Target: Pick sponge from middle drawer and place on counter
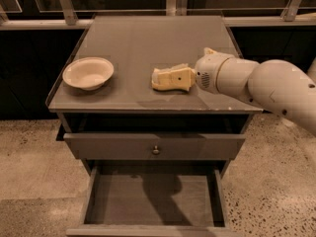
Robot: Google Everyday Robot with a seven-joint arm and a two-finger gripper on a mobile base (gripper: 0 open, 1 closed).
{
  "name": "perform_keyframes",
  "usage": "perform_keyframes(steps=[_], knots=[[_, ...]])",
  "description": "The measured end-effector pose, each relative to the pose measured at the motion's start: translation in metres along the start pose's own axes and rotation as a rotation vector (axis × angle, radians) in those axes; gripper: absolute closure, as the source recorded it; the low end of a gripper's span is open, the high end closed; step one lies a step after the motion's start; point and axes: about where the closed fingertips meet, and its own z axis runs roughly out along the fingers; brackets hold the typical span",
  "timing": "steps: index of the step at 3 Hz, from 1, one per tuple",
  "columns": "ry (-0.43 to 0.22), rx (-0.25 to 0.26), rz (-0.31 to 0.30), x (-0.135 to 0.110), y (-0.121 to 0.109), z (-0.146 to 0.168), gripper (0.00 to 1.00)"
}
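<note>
My gripper [158, 79] is low over the counter [148, 36], near its front edge and right of centre, pointing left. It is open, and only a pale strip shows along the top of the cream-yellow fingers. The white arm [256, 80] reaches in from the right. The middle drawer [153, 199] is pulled out below the counter, and its dark-grey floor is bare with the arm's shadow on it.
A cream bowl [89, 73] sits on the counter's left side. A closed drawer front with a small round knob [155, 149] is above the open drawer. A rail runs behind the cabinet. Speckled floor lies on both sides.
</note>
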Motion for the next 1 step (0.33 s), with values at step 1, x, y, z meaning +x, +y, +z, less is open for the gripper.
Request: perform_keyframes(steps=[1], knots=[[0.0, 0.0, 0.0, 0.0, 0.0, 0.0, 0.0]])
